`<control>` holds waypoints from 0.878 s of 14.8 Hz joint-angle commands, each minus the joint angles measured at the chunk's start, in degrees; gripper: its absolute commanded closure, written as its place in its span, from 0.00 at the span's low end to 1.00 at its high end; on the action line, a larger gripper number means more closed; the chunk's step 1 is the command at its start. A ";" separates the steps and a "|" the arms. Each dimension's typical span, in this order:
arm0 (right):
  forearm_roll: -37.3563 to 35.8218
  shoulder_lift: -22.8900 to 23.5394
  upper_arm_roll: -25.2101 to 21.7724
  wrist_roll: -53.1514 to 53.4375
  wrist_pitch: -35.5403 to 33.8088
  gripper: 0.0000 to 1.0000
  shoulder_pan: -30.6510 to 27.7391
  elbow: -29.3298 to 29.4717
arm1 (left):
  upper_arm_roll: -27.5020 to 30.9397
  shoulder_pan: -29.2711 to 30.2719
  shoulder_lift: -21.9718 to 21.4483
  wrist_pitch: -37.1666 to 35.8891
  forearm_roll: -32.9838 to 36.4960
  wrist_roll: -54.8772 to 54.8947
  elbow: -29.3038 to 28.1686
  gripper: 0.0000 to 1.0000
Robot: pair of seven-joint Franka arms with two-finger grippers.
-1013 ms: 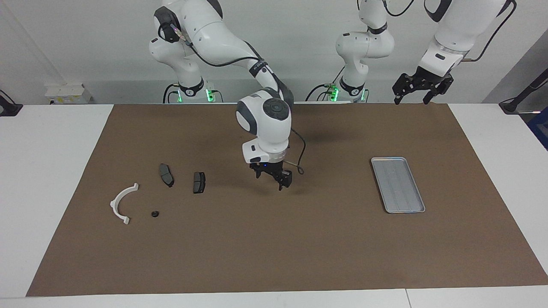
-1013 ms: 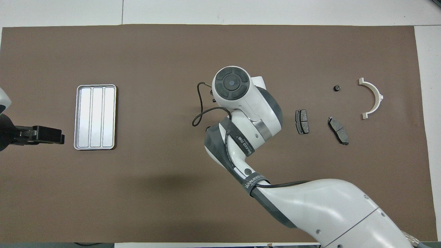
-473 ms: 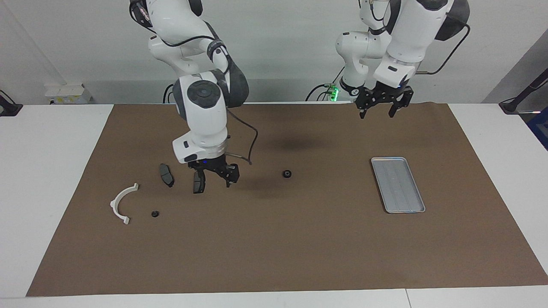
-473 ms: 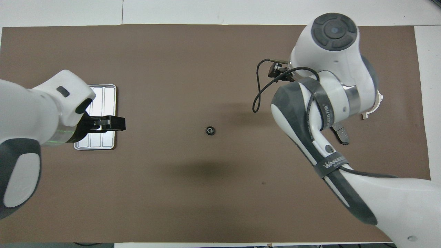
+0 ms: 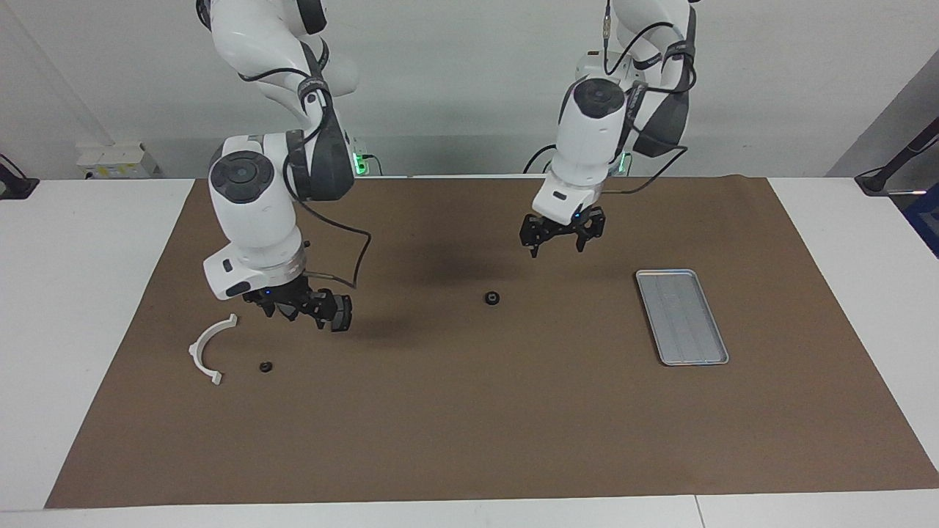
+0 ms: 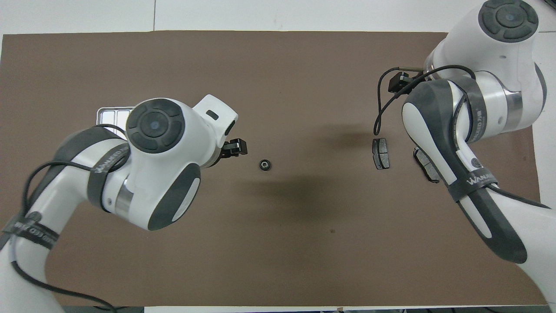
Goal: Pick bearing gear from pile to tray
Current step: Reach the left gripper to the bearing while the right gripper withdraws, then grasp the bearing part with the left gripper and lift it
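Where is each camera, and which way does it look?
Facing view: high across the table, looking at the robots; both arms are cut off by the top edge, right gripper over the brake pads, left gripper up near the middle gear.
Overhead view: high above the robots' end, looking steeply down; both arms come up from the bottom.
Both show the mat, that gear and the tray, half a turn apart.

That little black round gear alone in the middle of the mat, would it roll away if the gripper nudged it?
Probably not far: the gear lies flat on its face, so a nudge would likely slide it across the mat. Tipped on edge, its round shape could roll. It looks small and rigid, so probably light.
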 commanded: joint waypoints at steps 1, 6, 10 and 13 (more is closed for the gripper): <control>0.31 -1.77 1.08 -2.90 4.66 0.00 -3.33 -4.86 | 1.02 -4.31 9.24 2.67 4.77 -7.09 5.82 0.00; 0.31 -0.46 1.08 -3.61 12.31 0.00 -7.03 -8.99 | 0.93 -5.27 15.86 7.70 5.50 -9.23 8.83 0.00; 0.31 1.47 0.99 -3.52 16.00 0.00 -9.22 -10.14 | 0.93 -5.46 16.49 10.42 5.85 -10.19 8.31 0.00; 0.31 4.20 0.99 -3.26 18.73 0.00 -10.28 -9.79 | 0.84 -5.89 16.40 10.95 5.85 -10.37 7.08 0.00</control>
